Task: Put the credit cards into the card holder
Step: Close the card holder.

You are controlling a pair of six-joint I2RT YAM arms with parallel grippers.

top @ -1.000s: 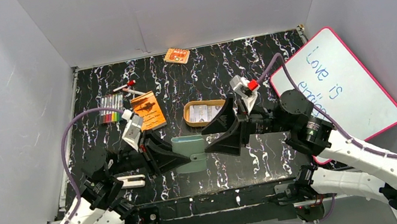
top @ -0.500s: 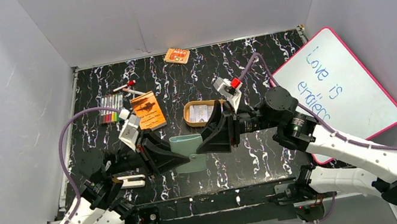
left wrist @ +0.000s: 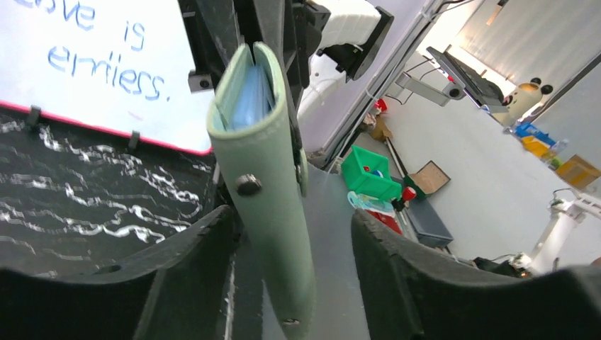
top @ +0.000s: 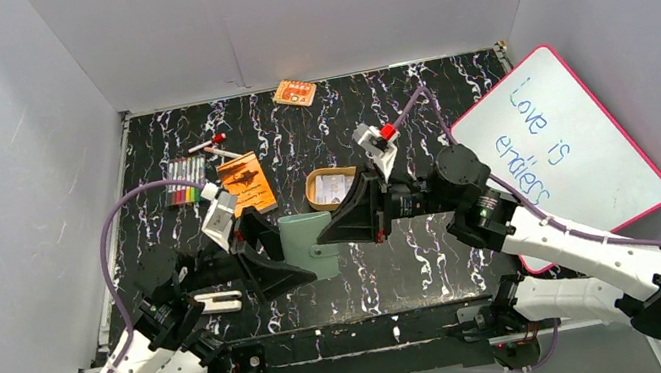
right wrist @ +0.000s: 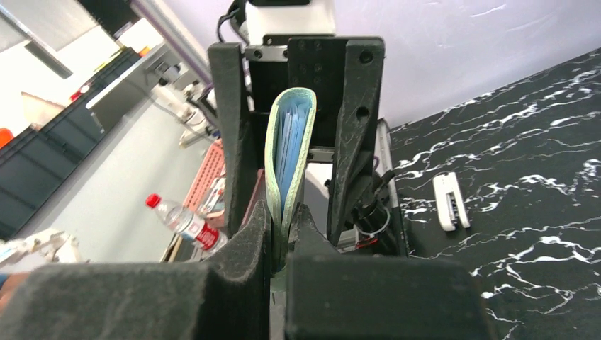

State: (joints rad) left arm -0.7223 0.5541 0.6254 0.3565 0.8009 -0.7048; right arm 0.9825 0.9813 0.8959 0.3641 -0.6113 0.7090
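Observation:
The sage-green card holder [top: 307, 241] is folded, with pale blue sleeves showing at its edge. My right gripper [top: 327, 238] is shut on one end of it. In the right wrist view the card holder [right wrist: 287, 142] stands edge-on, pinched by the right gripper [right wrist: 283, 223]. My left gripper [top: 289, 252] is open around its other end. In the left wrist view the card holder [left wrist: 273, 177] hangs between the spread fingers [left wrist: 425, 276] of the left gripper [left wrist: 292, 214] without touching them. A pale credit card [top: 335, 187] lies in the tan oval tray [top: 315, 189] behind the grippers.
A pink-framed whiteboard [top: 563, 143] leans at the right. An orange booklet [top: 246, 182], coloured markers [top: 186, 182] and a white clip [top: 219, 301] lie at the left. An orange-and-white packet [top: 295, 92] sits by the back wall. Grey walls close in three sides.
My left gripper has opened and let go of the card holder. My right gripper has moved left and shut on it. The holder has shifted slightly towards the back.

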